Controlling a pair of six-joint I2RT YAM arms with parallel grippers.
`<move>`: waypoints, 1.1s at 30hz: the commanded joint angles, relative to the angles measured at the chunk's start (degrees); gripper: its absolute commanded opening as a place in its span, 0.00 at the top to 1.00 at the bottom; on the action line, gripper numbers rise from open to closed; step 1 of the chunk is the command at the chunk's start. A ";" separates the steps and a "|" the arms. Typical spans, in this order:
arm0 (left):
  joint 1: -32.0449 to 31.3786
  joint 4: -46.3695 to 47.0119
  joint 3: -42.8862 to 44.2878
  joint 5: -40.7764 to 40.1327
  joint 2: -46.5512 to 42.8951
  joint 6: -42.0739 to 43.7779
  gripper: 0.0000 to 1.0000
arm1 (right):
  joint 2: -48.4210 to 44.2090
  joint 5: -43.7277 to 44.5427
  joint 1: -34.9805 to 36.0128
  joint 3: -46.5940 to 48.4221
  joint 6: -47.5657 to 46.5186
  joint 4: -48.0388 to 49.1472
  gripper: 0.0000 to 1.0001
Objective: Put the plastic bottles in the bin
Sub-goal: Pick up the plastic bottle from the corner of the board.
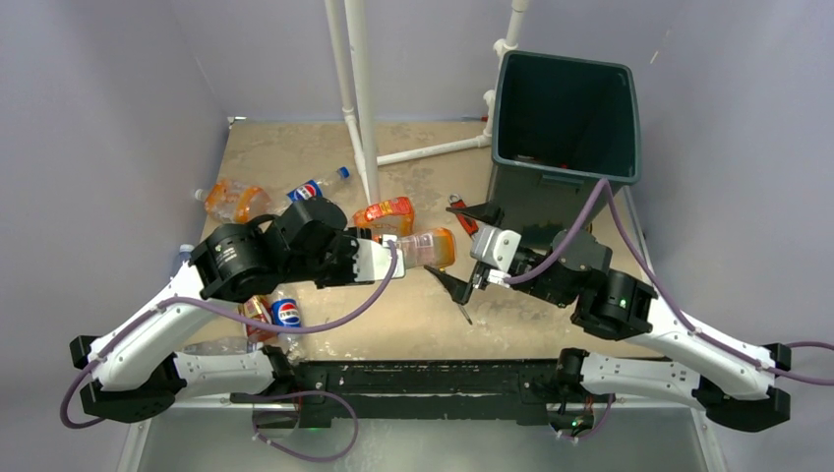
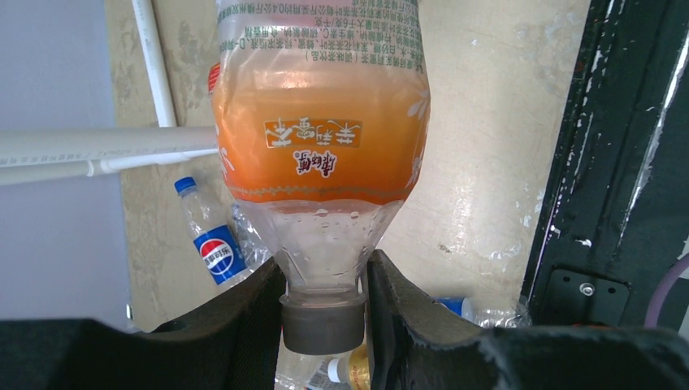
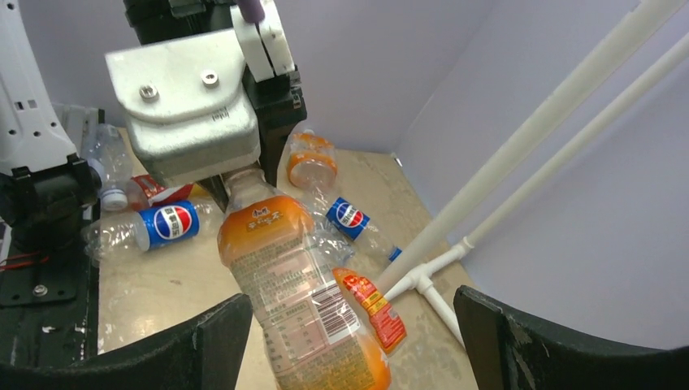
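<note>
My left gripper [image 1: 393, 251] is shut on the neck of an orange-labelled plastic bottle [image 1: 430, 247], just above its dark cap [image 2: 322, 321]. It holds the bottle tilted above the table, base raised toward the right arm. The left wrist view shows the bottle [image 2: 321, 138] reaching away from the gripper [image 2: 323, 301]. My right gripper [image 1: 460, 252] stands wide open, and the bottle's base [image 3: 284, 276] lies between its fingers [image 3: 203, 341] without touching them. The dark green bin [image 1: 511, 187] stands at the back right, behind the right gripper. More plastic bottles lie on the table: an orange one [image 1: 386, 214] and a Pepsi one [image 1: 315, 187].
Other bottles [image 1: 285, 313] lie at the far left [image 1: 234, 200] and under the left arm. A white pipe frame [image 1: 359, 98] rises at the table's middle back, with a branch [image 1: 433, 149] running toward the bin. A small red object [image 1: 460, 208] lies by the bin's foot.
</note>
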 commanded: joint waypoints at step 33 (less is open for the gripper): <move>-0.36 8.70 0.74 7.31 -3.67 2.09 1.00 | 12.66 -2.10 0.75 1.09 -5.63 -0.23 0.60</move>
